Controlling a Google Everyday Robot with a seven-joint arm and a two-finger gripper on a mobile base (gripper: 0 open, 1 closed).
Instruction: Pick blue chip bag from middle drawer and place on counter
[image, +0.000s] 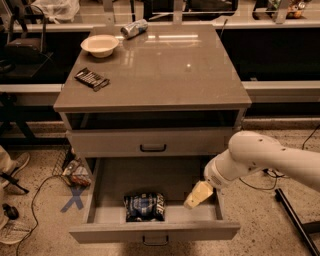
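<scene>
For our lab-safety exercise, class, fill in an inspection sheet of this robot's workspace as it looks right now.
Surface: counter, glossy grey-brown.
Job's things: blue chip bag lies near the front of the open drawer.
Clutter: bowl, can and dark packet on the counter.
Claw: claw hangs over the drawer's right side, apart from the bag.
Cables: cable trails on the floor at left.
Surroundings: blue tape cross on the floor left of the drawer.

gripper (198, 195) over open middle drawer (150, 232) right side | arm (272, 157) cut by right edge | blue chip bag (144, 206) print unreadable
</scene>
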